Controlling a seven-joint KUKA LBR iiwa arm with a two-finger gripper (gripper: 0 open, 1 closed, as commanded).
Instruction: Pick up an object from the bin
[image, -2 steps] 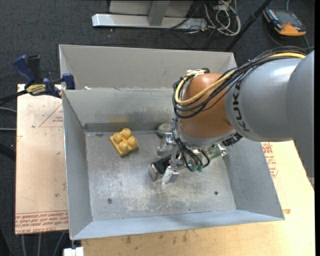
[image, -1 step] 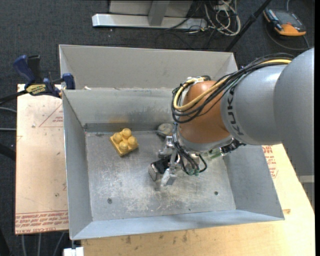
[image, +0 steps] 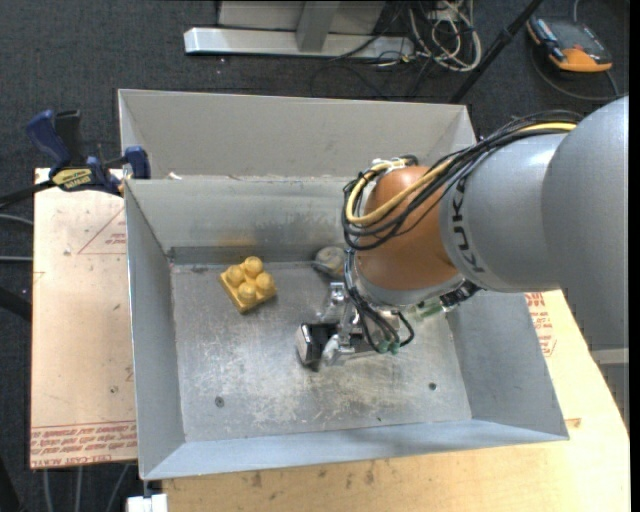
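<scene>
Dark carpet (image: 80, 50) surrounds grey bin (image: 300, 130) holding yellow block (image: 249, 284).

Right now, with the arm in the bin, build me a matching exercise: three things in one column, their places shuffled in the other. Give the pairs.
1. yellow studded block
2. grey rounded object
3. gripper

A. by the back wall, partly hidden by the arm's wrist
B. over the middle of the bin floor
C. on the floor, toward the view's back left

Pairs: 1-C, 2-A, 3-B.

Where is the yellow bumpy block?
The yellow block lies on the floor of the bin near its back wall, up and left of the gripper, not touching it.
</scene>
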